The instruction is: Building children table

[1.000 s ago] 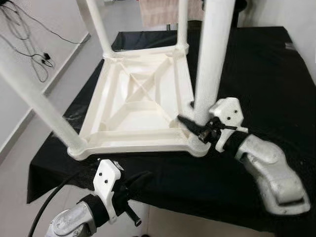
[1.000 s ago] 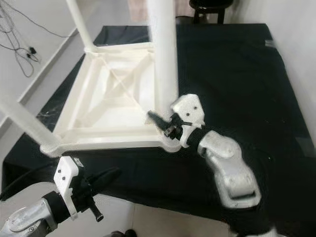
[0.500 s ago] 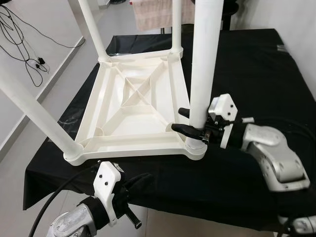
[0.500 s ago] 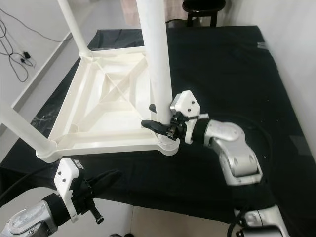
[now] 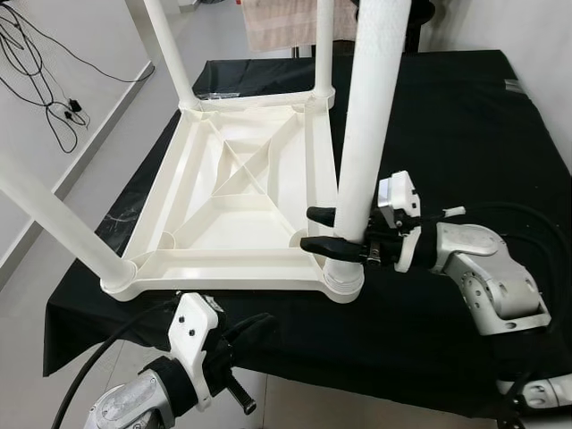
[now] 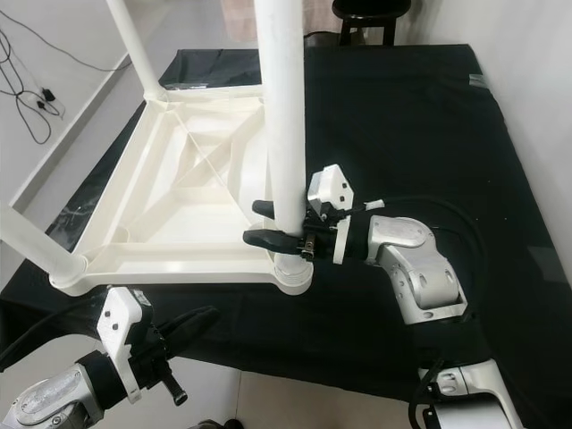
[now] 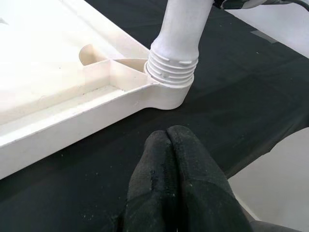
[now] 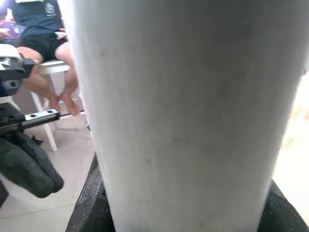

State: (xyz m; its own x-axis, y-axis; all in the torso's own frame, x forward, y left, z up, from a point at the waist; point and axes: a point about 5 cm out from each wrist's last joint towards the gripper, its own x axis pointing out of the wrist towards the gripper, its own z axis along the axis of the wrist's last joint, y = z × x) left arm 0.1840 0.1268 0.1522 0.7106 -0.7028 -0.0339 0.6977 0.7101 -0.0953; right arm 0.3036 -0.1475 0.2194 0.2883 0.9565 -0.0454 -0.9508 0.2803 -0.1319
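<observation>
A white table (image 5: 241, 197) lies upside down on a black-covered counter (image 5: 465, 116), its legs pointing up. The right gripper (image 5: 335, 231) has its fingers grasping the near right leg (image 5: 366, 134) just above its threaded socket (image 7: 171, 67). The left gripper (image 5: 246, 335) is at the counter's front edge, its fingers (image 7: 176, 179) clenched together on nothing. In the right wrist view, a seated person (image 8: 41, 43) appears beyond the leg.

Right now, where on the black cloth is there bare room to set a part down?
The widest bare patch of black cloth lies on the robot's right of the upturned white table, behind the right gripper. A narrow strip runs along the near edge, by the left gripper. It is crowded where the right gripper's fingers straddle the near leg.
</observation>
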